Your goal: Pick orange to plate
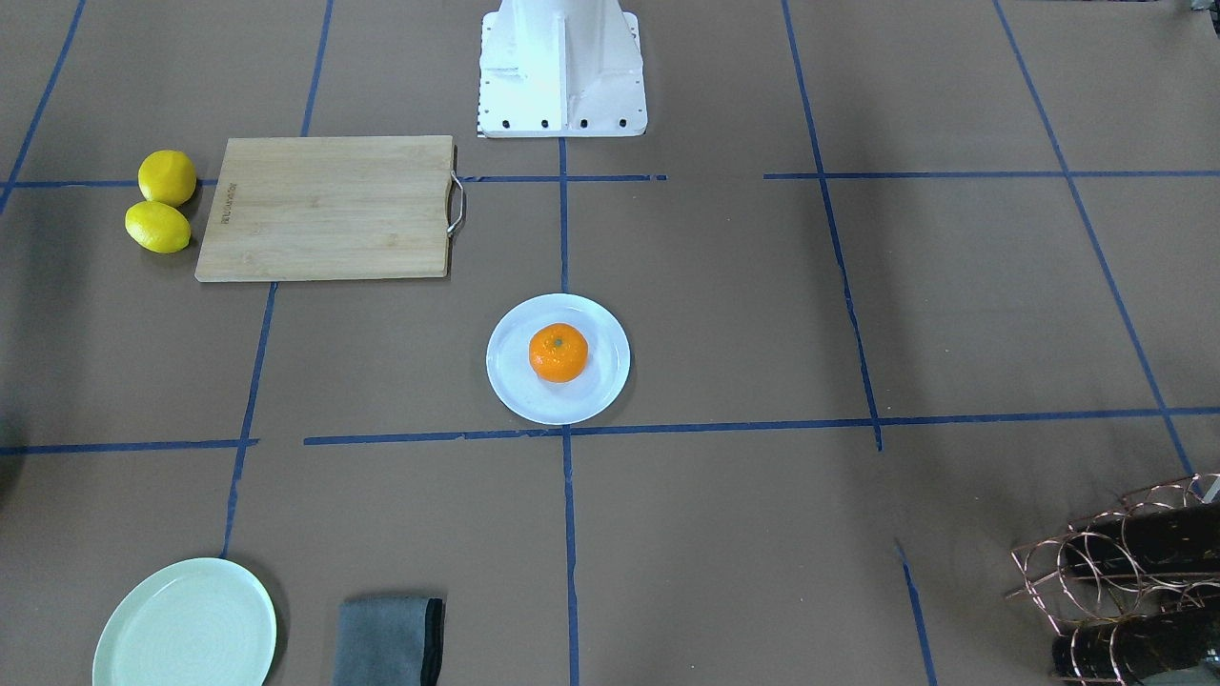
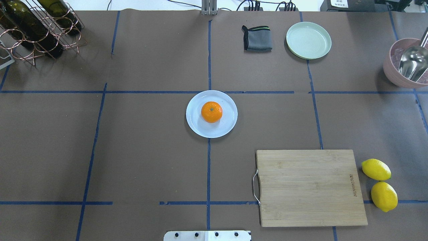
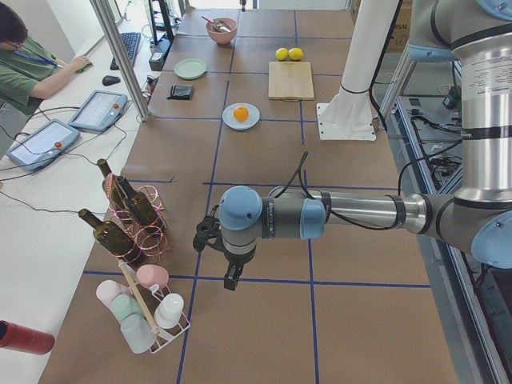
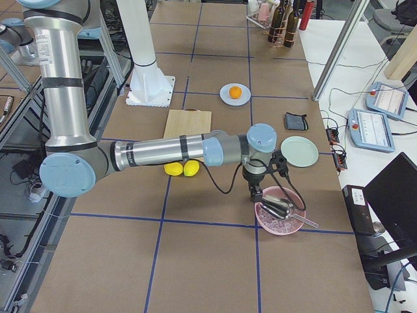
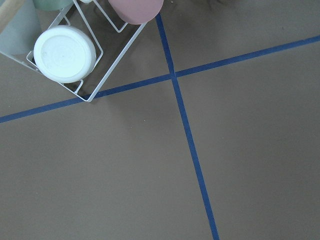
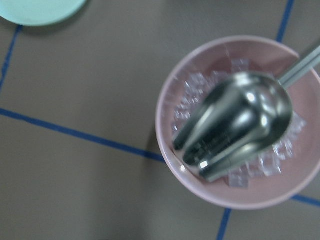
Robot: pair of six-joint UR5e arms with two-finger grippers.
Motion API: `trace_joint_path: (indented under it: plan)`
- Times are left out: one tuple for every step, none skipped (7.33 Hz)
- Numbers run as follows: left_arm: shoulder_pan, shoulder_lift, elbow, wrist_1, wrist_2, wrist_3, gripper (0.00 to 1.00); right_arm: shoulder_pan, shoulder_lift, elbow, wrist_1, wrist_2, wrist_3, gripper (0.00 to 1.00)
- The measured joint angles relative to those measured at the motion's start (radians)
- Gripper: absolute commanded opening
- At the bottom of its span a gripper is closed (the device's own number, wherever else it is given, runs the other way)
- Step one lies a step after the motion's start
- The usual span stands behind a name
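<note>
Two arms, both clear of table centre. Left gripper (image 3: 232, 280): above bare table near cup rack (image 3: 148, 312); fingers open. Right gripper (image 4: 255, 192): over near edge of pink bowl (image 2: 391, 75); fingers likewise open. One cutting board (image 2: 309, 187), lying flat. Two plates: one white plate (image 2: 197, 125) at table centre, one mint-green plate (image 2: 308, 40) well apart. One pink bowl, holding one metal scoop (image 6: 235, 125) and ice. One grey cloth (image 2: 256, 38). Two lemons (image 2: 376, 169), side by side beside board. One orange (image 2: 211, 111), resting on white plate near its middle, stem dot up.
</note>
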Motion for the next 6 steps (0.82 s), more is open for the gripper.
trace_joint_path:
  plan:
    - [0.001, 0.001, 0.000, 0.000, 0.000, 0.000, 1.00, 0.024, -0.061, 0.006, -0.004, 0.000, -0.001, 1.00]
    - [0.000, 0.002, 0.000, 0.000, 0.000, 0.000, 1.00, 0.047, -0.104, 0.011, -0.004, -0.004, -0.002, 1.00]
    - [0.000, 0.002, 0.001, 0.000, 0.001, -0.001, 1.00, 0.066, -0.125, 0.017, -0.003, -0.010, -0.006, 1.00]
    - [-0.001, 0.003, 0.001, 0.000, 0.002, -0.001, 1.00, 0.073, -0.135, 0.021, -0.003, -0.029, -0.020, 1.00]
    - [-0.001, 0.003, 0.001, 0.000, 0.002, -0.001, 1.00, 0.073, -0.140, 0.022, -0.004, -0.050, -0.036, 1.00]
    - [-0.001, 0.003, 0.000, 0.000, 0.002, -0.001, 1.00, 0.073, -0.144, 0.022, -0.004, -0.060, -0.045, 1.00]
